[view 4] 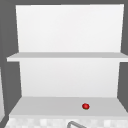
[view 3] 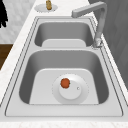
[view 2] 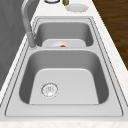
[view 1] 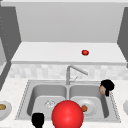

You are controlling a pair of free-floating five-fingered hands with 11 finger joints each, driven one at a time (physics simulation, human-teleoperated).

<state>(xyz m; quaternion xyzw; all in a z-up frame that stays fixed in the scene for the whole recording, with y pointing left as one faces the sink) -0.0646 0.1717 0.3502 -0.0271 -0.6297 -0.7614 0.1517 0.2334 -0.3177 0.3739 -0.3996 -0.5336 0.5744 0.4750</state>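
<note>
My right hand (view 1: 108,85) hovers over the right rim of the sink (view 1: 25,100), fingers curled round a small tan round thing (view 1: 102,89). My left hand (view 1: 38,119) hangs at the sink's front edge by the left basin; in the right side view the left hand (view 3: 3,13) has its fingers straight and pointing down, holding nothing. A large red ball (view 1: 67,114) sits low between the hands, covering the sink's front rim. A white plate (view 3: 71,96) with a small orange piece (view 3: 65,83) lies in the right basin.
A small red fruit (view 1: 85,52) rests on the shelf (view 1: 50,53) behind the faucet (view 1: 68,73). A plate (view 3: 37,7) with a brown thing (view 3: 48,4) sits on the counter left of the sink. Another plate (view 2: 76,7) sits on the counter at the right.
</note>
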